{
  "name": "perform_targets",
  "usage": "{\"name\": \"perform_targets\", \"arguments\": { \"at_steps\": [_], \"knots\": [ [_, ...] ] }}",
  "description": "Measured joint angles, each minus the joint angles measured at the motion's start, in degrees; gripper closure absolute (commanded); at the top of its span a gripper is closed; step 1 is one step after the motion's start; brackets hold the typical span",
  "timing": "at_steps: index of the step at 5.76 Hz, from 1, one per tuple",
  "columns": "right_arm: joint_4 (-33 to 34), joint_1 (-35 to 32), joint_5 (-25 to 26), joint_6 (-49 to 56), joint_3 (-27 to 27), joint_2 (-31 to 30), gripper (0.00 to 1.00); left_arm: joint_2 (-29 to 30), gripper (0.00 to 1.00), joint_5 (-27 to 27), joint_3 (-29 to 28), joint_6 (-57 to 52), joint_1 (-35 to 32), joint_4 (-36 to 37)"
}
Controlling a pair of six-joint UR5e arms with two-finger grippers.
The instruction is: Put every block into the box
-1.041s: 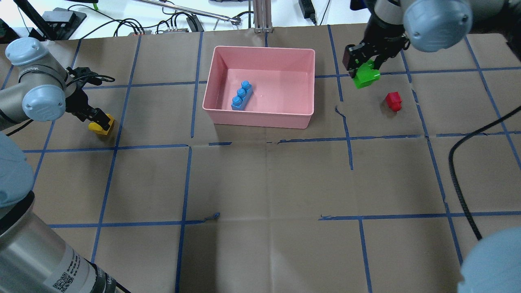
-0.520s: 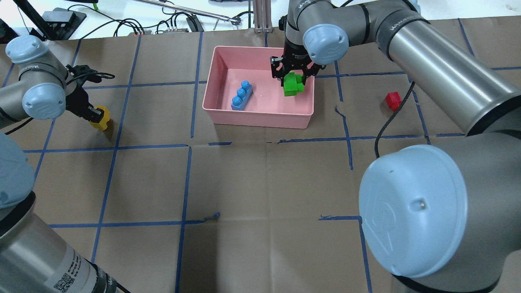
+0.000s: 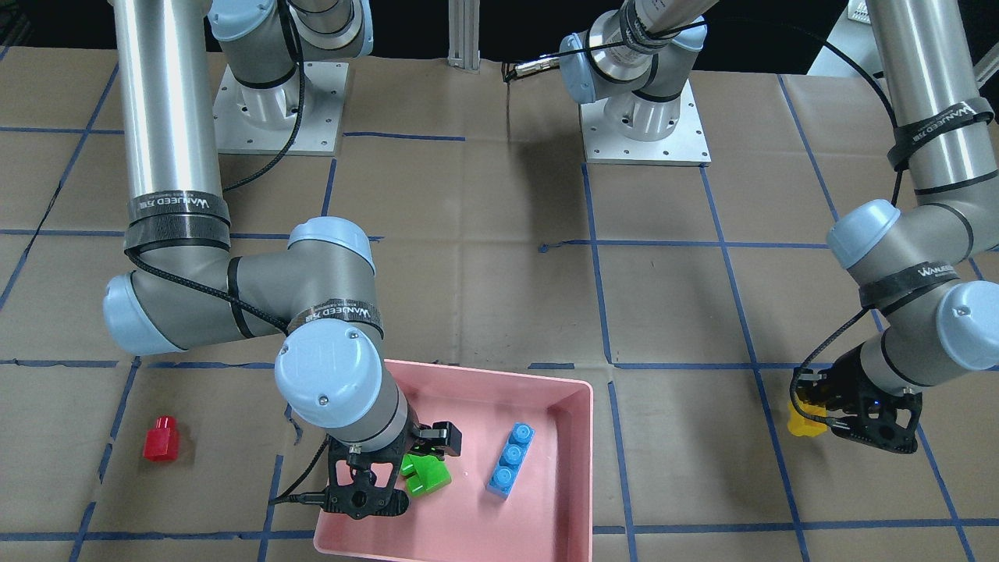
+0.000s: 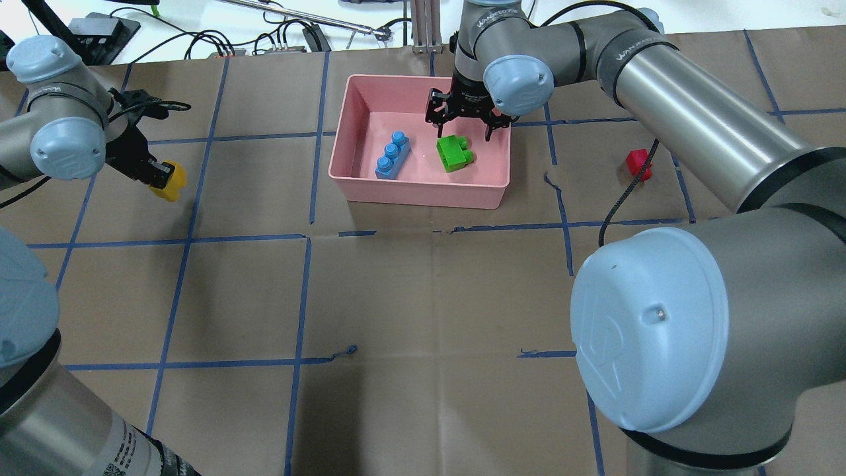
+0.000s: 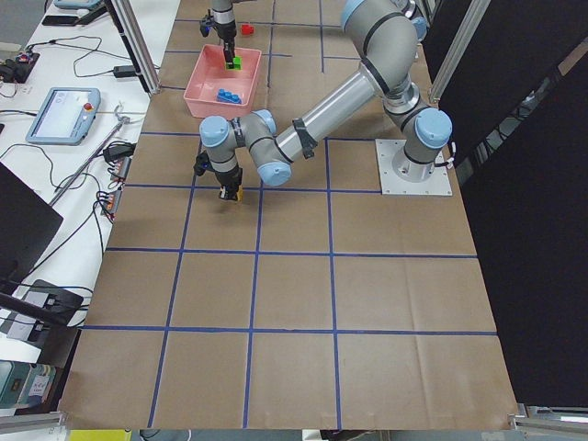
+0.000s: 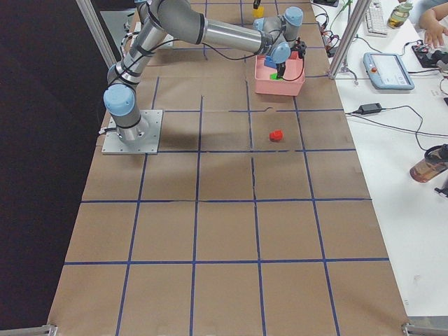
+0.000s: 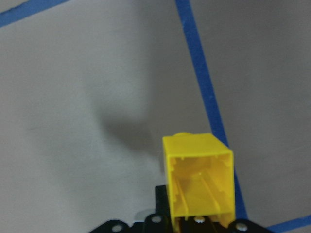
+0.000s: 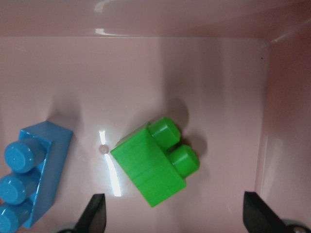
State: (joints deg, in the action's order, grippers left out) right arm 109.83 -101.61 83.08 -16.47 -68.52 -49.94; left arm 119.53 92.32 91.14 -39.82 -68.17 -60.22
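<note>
Green block (image 4: 455, 153) lies loose on the box (image 4: 423, 195) floor just beneath my spread right claw (image 4: 462, 124), which should lift straight up; my left claw (image 4: 157, 177) clamps the yellow block (image 4: 170, 182).

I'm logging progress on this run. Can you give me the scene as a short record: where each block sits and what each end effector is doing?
box: pink, open, on the table
blue block: in the box, studs up
green block: in the box, on its side, free of any end effector
yellow block: outside the box, held
red block: on the table, outside the box
left end effector: shut on the yellow block
right end effector: open, over the green block
blocks in box: two of four
</note>
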Motion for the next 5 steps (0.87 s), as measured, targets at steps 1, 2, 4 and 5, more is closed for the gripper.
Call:
{"name": "perform_targets", "arguments": {
  "at_steps": [1, 2, 4, 5],
  "knots": [
    [-3.7, 0.7, 0.0, 1.5, 1.0, -1.9, 0.00, -1.2, 1.00, -1.1, -0.6, 3.5, -2.8, -0.7],
    [-7.2, 2.6, 0.2, 5.4, 1.8, -3.7, 0.00, -2.1, 1.00, -2.2, -2.6, 11.9, -7.5, -2.2],
    [-9.1, 9.5, 0.6, 16.8, 1.8, -4.9, 0.00, -1.8, 1.00, -9.1, -8.9, 37.1, -17.8, -4.2],
    [-8.8, 13.6, 1.9, 23.8, 0.6, -4.8, 0.00, -1.5, 0.96, -12.5, -10.6, 46.6, -21.9, -4.0]
  ]
}}
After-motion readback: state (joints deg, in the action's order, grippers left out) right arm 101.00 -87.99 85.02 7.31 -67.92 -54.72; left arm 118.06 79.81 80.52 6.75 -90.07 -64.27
